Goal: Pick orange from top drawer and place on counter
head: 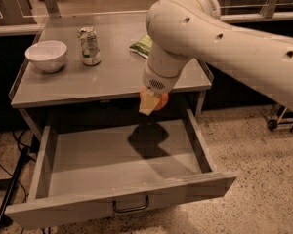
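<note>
While claw (148,105) grips orange (161,100), over top drawer (78,211)

jaws holding orange (160,100) at counter (107,79) edge, bowl (46,55), can (89,46) rear-left

Cream hand (149,106) over grey drawer (102,161), orange fruit (161,100), wht bowl (46,55)

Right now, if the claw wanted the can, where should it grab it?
Probably around its middle, from the front: the can stands upright on the counter, its sides straight and round. The claw is busy above the open top drawer, shut on the orange.
</note>
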{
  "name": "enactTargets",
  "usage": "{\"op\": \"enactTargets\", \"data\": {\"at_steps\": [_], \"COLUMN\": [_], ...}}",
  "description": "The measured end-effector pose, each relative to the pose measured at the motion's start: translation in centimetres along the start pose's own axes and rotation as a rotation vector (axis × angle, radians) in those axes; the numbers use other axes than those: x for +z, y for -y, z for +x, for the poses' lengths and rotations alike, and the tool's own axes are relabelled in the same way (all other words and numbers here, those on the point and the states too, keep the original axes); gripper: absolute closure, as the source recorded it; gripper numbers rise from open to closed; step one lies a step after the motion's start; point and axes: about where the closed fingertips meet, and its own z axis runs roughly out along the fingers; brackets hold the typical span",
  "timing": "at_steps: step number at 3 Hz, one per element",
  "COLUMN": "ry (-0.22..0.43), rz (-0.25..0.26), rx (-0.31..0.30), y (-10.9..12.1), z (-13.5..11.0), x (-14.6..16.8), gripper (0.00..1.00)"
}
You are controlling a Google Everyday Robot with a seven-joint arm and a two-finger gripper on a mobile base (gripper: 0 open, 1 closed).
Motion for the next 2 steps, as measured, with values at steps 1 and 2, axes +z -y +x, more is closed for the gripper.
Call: {"op": "enactTargets", "data": {"at_steps": [1,2], "ry": [-0.008,-0.002], "rz": [0.065,0.081], "rx": [0.008,0.013], "y": [3.68,4.46], "z": [0.31,0.15], "x": [-3.23,-4.10], "gripper": [1.00,1.00]}}
